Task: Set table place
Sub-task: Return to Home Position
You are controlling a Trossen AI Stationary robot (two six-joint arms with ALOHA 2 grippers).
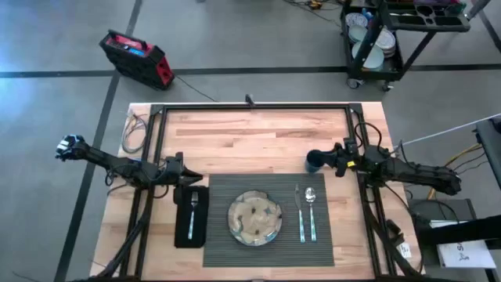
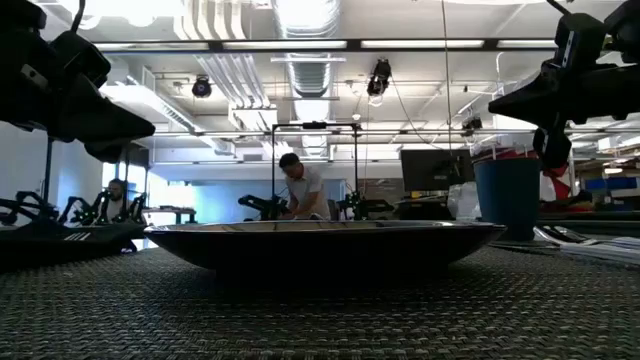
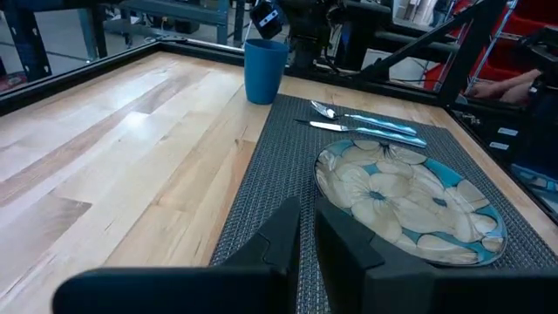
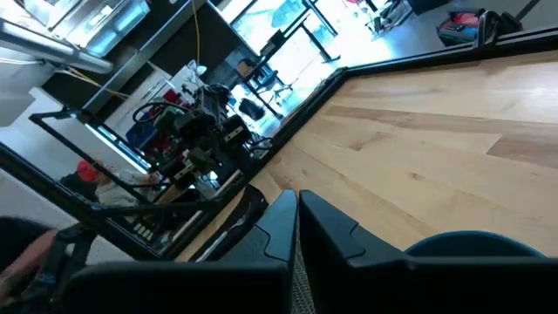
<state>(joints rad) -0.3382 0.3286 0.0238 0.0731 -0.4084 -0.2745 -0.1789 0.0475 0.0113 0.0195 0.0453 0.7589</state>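
Standing by the table (image 1: 250, 137), I see the left gripper's (image 1: 194, 178) dark fingers (image 3: 281, 237) pressed nearly together on nothing, hovering over the far end of the black cloth napkin (image 1: 182, 235). The right gripper (image 1: 332, 160) is likewise closed and empty, just beside the blue cup (image 1: 315, 162); I cannot tell whether they touch. Both look drawn clear so the setting lies undisturbed.

The ribbed, woven grey placemat (image 1: 223, 192) lies at the table's 6 o'clock, on pale butcher-block wood. A round, glossy flowered plate (image 1: 255, 218) sits at its middle. The fork (image 1: 191, 213) rests on the napkin at 9 o'clock, the knife (image 1: 300, 215) and spoon (image 1: 311, 211) at 3, and the smooth cup at 1, each within a diner's reach.
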